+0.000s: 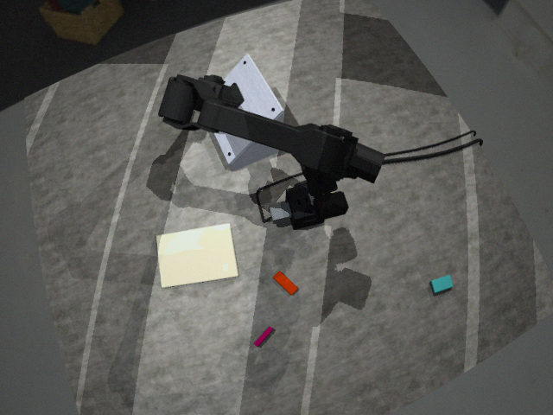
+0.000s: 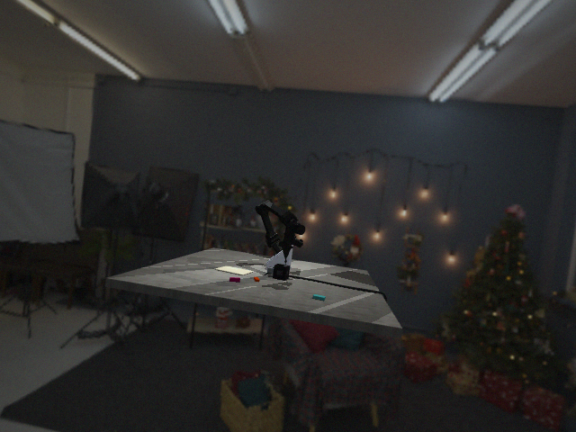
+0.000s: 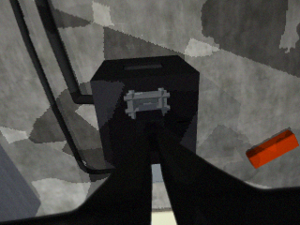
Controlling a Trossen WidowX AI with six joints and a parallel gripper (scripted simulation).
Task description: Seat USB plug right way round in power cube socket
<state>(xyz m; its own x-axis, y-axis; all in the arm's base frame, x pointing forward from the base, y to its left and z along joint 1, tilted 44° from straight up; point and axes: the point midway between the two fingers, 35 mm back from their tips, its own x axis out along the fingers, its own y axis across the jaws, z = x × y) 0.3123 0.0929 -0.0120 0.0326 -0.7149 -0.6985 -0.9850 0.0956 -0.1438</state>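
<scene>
In the wrist view a black cable (image 3: 44, 80) runs down the left edge. At centre sits the black cube (image 3: 145, 112), the grey plug (image 3: 146, 102) standing on its top face. The gripper (image 3: 152, 133) reaches up from the bottom, its fingers nearly together and ending just short of the plug. An orange block (image 3: 273, 148) lies at right. From the top view, a cream card (image 1: 196, 255) lies left of centre, a magenta bar (image 1: 263, 336) lower centre, a teal block (image 1: 441, 284) far right.
</scene>
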